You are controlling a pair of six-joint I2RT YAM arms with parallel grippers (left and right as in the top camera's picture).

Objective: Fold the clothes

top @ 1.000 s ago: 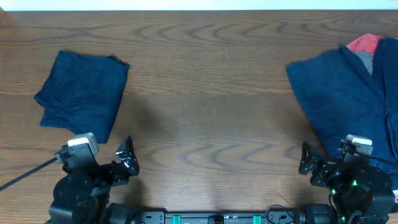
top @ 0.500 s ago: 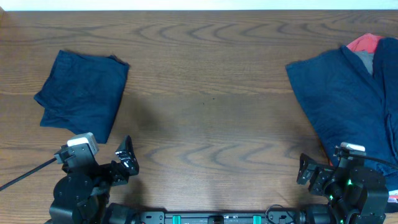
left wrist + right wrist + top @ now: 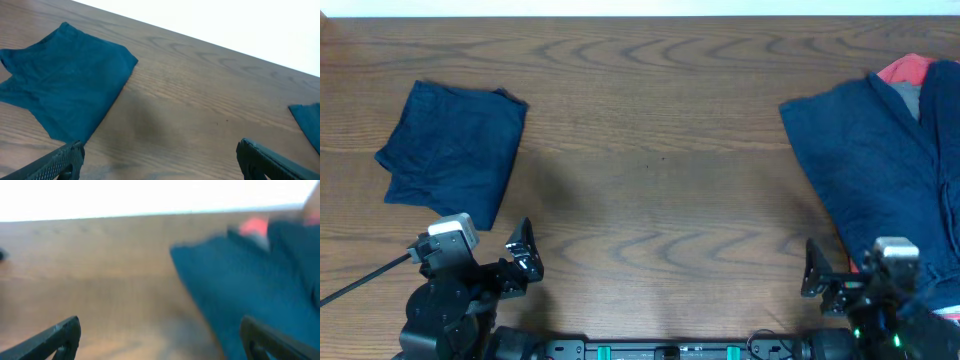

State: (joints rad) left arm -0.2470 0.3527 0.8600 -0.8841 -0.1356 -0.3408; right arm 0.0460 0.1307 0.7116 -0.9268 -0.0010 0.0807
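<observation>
A folded navy garment (image 3: 452,152) lies at the table's left; it also shows in the left wrist view (image 3: 60,82). A pile of unfolded navy clothes (image 3: 880,160) lies at the right edge, with a coral-red and grey piece (image 3: 905,75) at its far side; the pile shows blurred in the right wrist view (image 3: 235,285). My left gripper (image 3: 523,255) is open and empty at the front left, just in front of the folded garment; its fingers frame bare wood (image 3: 160,160). My right gripper (image 3: 815,275) is open and empty at the front right, beside the pile's near edge (image 3: 160,337).
The wooden table (image 3: 660,160) stretches between the two lots of clothes. The table's far edge runs along the top of the overhead view. A black cable (image 3: 360,278) leads off from the camera on the left gripper.
My right arm has turned its gripper a little, almost in place. The left arm and the clothes have not moved.
</observation>
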